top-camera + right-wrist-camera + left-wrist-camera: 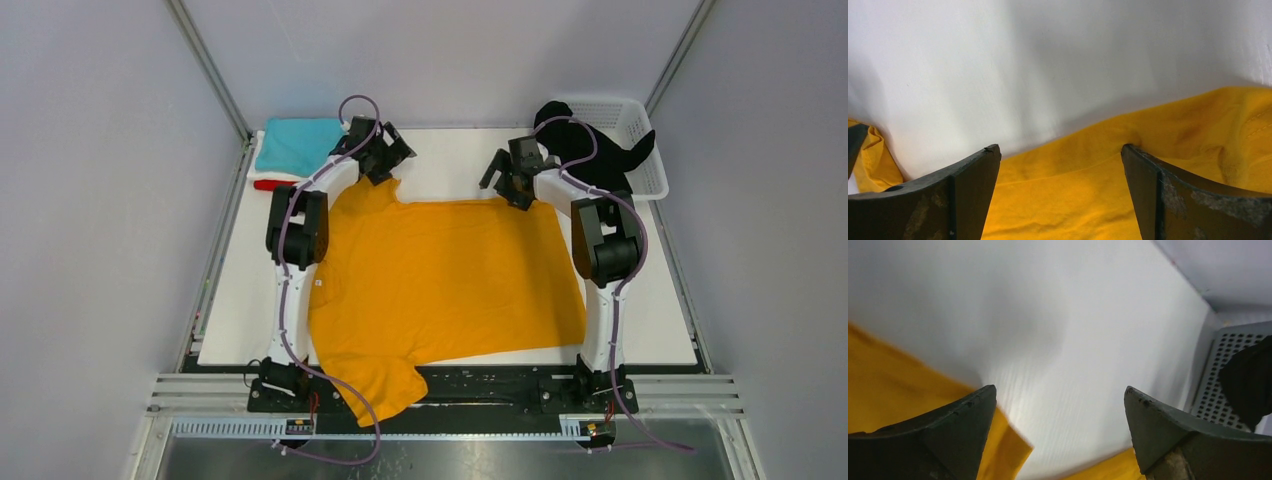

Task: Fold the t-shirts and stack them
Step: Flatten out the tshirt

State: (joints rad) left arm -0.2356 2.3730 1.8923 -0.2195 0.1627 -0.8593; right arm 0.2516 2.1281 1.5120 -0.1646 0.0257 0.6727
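White tabletop point(650, 320): flat work surface, both arms mounted at its near edge.

Mustard-orange t-shirt point(450, 275): spread flat across the middle of the tabletop, neck end toward the left arm and hem toward the right arm. One sleeve points to the far left; the other hangs over the near edge, between the arm bases.

White plastic lattice basket point(640, 130): far right corner.

Black t-shirt point(590, 150): crumpled, partly inside the basket and draped over its left rim onto the tabletop.

Teal t-shirt point(295, 145): folded, far left corner, top of a small pile.

Red t-shirt point(270, 184): only a thin edge shows beneath the teal one.

Left gripper point(1060, 395): jaws spread wide with nothing between them, above the far sleeve of the mustard-orange t-shirt, bare tabletop ahead.

Right gripper point(1060, 152): jaws spread wide and released, just above the far edge of the same shirt near its hem corner; cloth lies below the fingers point(973, 185), ungripped.
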